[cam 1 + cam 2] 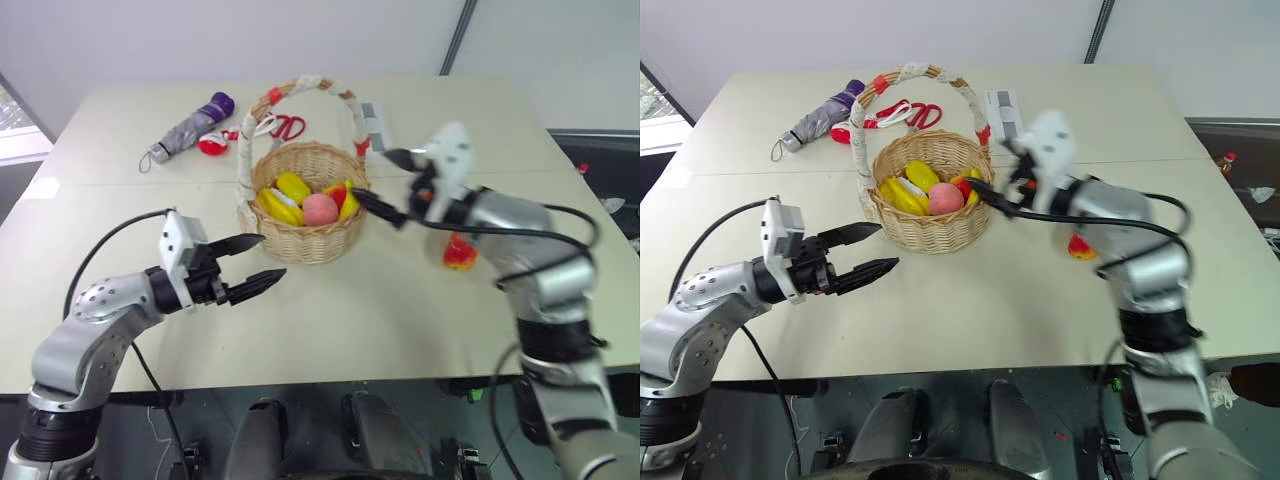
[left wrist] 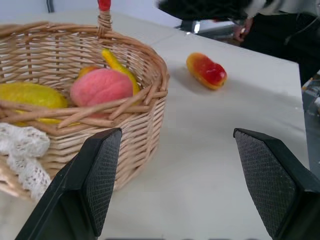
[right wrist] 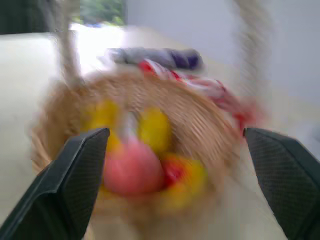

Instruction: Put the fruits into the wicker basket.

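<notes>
Basket (image 1: 305, 205) sits mid-table holding the banana (image 1: 280, 205), the peach (image 1: 320, 210) and more fruit, while a red-yellow mango (image 2: 206, 70) lies on the table (image 1: 330, 320) at its four o'clock. Right gripper (image 1: 385, 180), at the basket's three o'clock, and left gripper (image 1: 255, 265), at seven o'clock, both gape wide and empty. Reaching for the mango, the right arm could knock the rim or roll the fruit away.

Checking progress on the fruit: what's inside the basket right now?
In the basket lie a pink peach, yellow banana pieces and a red-yellow fruit by the right rim. The bottom under them is covered. One mango lies outside on the table.
</notes>
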